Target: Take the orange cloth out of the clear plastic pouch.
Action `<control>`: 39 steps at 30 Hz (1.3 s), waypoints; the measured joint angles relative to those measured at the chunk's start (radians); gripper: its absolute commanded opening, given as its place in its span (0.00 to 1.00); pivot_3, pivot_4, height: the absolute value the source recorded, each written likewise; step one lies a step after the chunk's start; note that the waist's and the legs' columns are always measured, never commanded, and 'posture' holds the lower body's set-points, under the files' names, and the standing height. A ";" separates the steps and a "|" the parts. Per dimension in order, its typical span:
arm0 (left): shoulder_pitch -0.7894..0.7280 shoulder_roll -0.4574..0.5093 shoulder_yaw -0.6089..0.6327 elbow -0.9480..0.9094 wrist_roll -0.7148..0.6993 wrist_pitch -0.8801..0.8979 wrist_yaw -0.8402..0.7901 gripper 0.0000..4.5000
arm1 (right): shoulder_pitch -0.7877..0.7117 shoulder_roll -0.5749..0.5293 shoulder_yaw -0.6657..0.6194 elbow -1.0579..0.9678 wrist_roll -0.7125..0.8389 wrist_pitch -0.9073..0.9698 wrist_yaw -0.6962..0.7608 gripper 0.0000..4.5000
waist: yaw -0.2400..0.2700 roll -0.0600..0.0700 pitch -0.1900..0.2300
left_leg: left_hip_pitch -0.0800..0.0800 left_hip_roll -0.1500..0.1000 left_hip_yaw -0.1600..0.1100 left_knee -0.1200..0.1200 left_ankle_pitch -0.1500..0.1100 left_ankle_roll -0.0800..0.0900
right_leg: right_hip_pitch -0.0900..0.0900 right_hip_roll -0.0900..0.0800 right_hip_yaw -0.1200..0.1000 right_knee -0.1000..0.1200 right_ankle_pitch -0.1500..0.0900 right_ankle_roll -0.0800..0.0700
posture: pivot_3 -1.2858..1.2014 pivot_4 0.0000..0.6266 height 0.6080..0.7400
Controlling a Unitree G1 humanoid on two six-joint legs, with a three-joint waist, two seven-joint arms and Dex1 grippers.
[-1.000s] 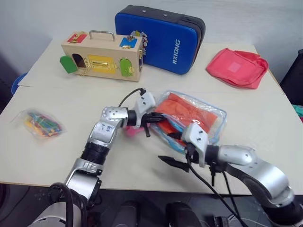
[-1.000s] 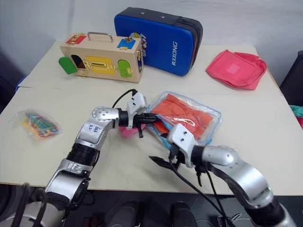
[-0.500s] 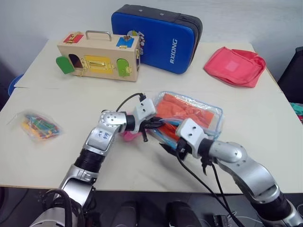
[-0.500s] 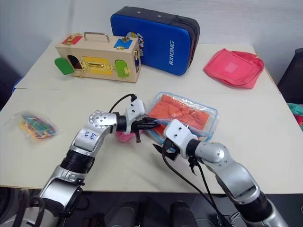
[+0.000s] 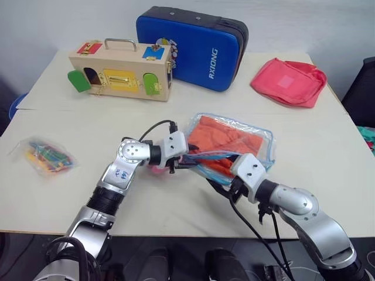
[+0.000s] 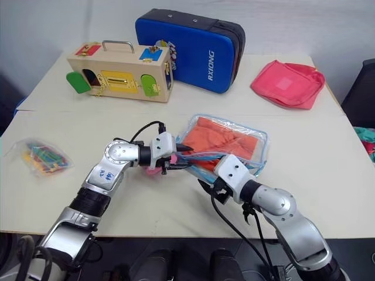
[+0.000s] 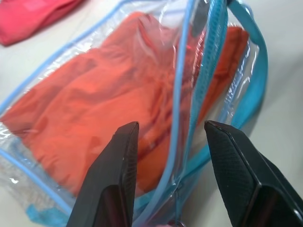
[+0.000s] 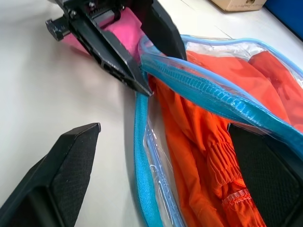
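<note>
1. the table (image 5: 70, 175) carries a blue case (image 5: 190, 47) and a wooden latch box (image 5: 120, 69) at the far side, a pink-red fabric bag (image 5: 287, 82) far right, and a small bag of coloured sticks (image 5: 44, 155) near left.
2. the clear plastic pouch (image 5: 258, 140) lies flat in the middle of the table, its long axis running from far left to near right, with the blue-zippered mouth at the near-left side, facing both arms.
3. the orange cloth (image 5: 225, 136) sits crumpled inside the pouch, filling most of it, nothing yet out of the mouth.
4. the left gripper (image 7: 170, 137) has its fingers parted, straddling the zipper edge at the mouth, clamped on nothing.
5. the right gripper (image 8: 165, 156) is spread wide at the mouth, one finger outside on the table, the other over the cloth.
6. handling, i'd judge: the cloth is light, soft and limp, so it will bunch and drag; pinch a fold near the mouth. the vinyl is slick and floppy and wants pinning by its zipper edge.
</note>
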 measured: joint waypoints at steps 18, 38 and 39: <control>0.003 -0.034 0.036 -0.001 -0.060 0.078 0.005 0.01 | -0.103 0.108 0.035 0.106 -0.100 -0.007 -0.068 1.00 | -0.001 0.000 0.000 | 0.000 0.000 0.000 0.000 0.000 0.000 | 0.000 0.000 0.000 0.001 0.000 0.000 | 0.52 0.24 1.00; 0.010 -0.065 0.047 -0.042 -0.102 0.202 0.017 0.01 | -0.249 0.109 0.144 0.352 -0.317 -0.041 -0.044 1.00 | -0.003 0.001 0.000 | 0.000 0.000 0.001 0.000 0.000 0.000 | -0.001 0.000 0.000 0.002 0.000 0.000 | 0.52 0.24 1.00; 0.010 -0.065 0.047 -0.042 -0.102 0.202 0.019 0.00 | -0.253 0.109 0.147 0.356 -0.320 -0.039 -0.035 0.96 | -0.003 0.001 -0.001 | 0.000 0.000 0.001 0.000 0.000 0.000 | -0.001 0.000 0.000 0.002 0.000 0.000 | 0.52 0.24 1.00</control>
